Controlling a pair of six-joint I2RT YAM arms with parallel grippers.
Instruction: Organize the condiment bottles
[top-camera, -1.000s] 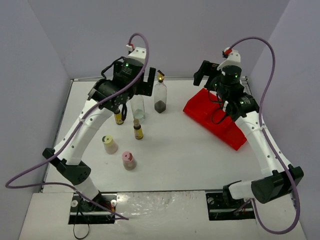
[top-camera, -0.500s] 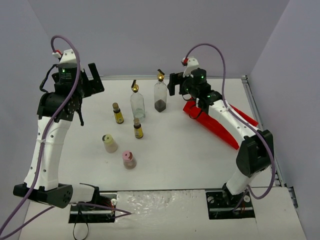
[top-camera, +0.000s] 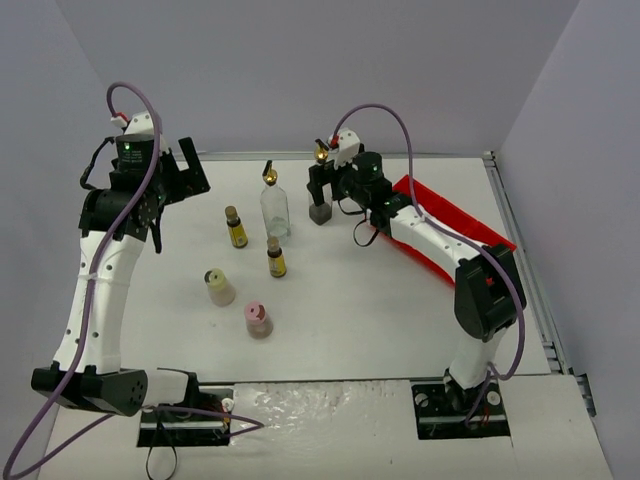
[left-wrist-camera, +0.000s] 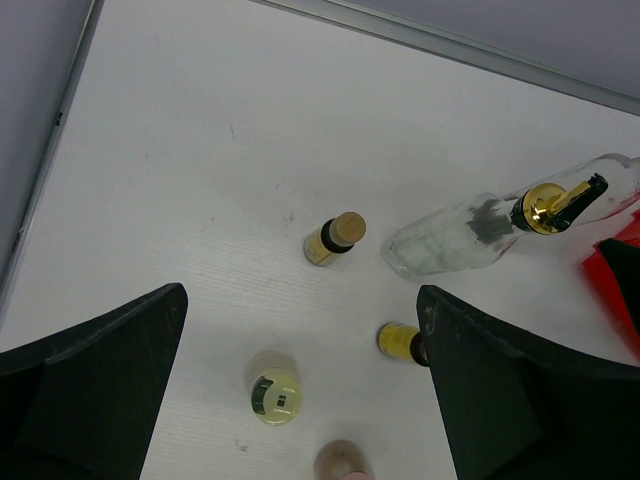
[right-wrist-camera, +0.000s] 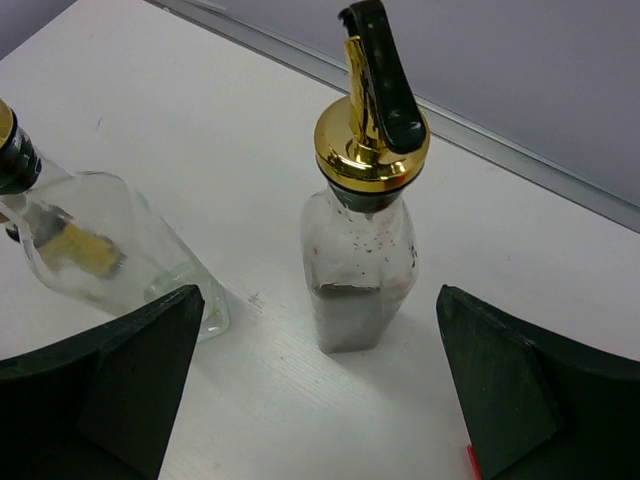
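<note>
**A:** where's the right gripper (right-wrist-camera: 318, 305) hanging out?

**B:** upper middle of the top view. It's sitting spread wide just short of the dark bottle (right-wrist-camera: 358, 250), not touching it.

**A:** and the left gripper (left-wrist-camera: 302, 298)?

**B:** hovering upper left, also spread, gripping nothing. The clear bottle (top-camera: 274, 208) is standing just left of the dark one. The amber bottle (top-camera: 236, 228), second amber bottle (top-camera: 276, 260), cream bottle (top-camera: 219, 288) and pink bottle (top-camera: 258, 320) are standing left of center — tray (top-camera: 465, 225) is lying at right.
</note>
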